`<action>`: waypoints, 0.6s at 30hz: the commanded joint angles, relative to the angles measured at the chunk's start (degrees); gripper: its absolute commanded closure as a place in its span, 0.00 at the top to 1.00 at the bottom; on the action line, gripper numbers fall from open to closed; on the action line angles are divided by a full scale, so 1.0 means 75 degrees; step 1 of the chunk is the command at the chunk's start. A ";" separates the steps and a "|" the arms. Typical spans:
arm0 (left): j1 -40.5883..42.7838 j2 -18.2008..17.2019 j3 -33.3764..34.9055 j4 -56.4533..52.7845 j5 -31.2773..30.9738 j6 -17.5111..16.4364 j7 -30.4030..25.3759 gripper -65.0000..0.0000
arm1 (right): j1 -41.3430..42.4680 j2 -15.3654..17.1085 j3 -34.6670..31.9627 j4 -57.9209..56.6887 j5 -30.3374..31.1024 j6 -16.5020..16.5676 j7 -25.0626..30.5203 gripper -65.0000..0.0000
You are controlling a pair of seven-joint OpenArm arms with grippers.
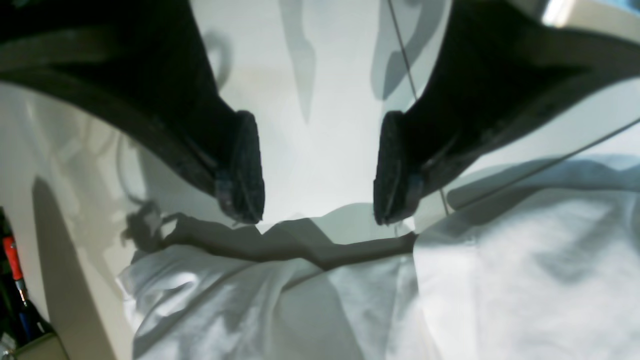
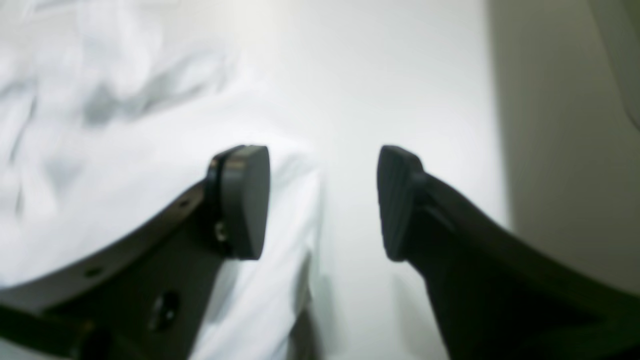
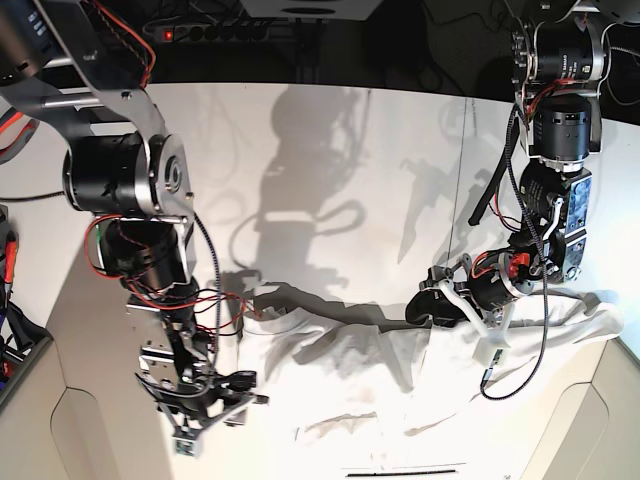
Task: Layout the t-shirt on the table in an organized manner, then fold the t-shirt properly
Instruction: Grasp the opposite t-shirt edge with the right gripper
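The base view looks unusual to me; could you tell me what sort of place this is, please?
Probably a robotics lab bench: two cabled arms over a white table, a power strip behind, and a white t-shirt being handled.

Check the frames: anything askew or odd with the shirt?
The t-shirt lies rumpled across the table, near the front edge, not flat. One end bunches up by the left gripper. Both grippers, right gripper included, are open and hold nothing.
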 commanded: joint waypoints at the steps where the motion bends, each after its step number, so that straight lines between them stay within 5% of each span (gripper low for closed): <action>1: -0.0175 -0.0047 -0.0023 0.0137 -0.0125 -0.0058 -0.0131 0.58 | 0.0280 0.0093 0.0236 -0.0041 0.0160 -0.0003 0.0187 0.52; 9: -0.0160 -0.0038 -0.0023 0.0137 -0.0140 -0.0058 -0.0140 0.58 | 0.0265 0.0163 0.1486 -0.0699 0.1192 0.0787 0.0172 0.47; 18: -0.0160 -0.0044 -0.0023 0.0137 -0.0050 -0.0055 -0.0102 0.58 | 0.0221 -0.0420 0.1483 -0.0933 0.0915 0.0568 0.0181 0.40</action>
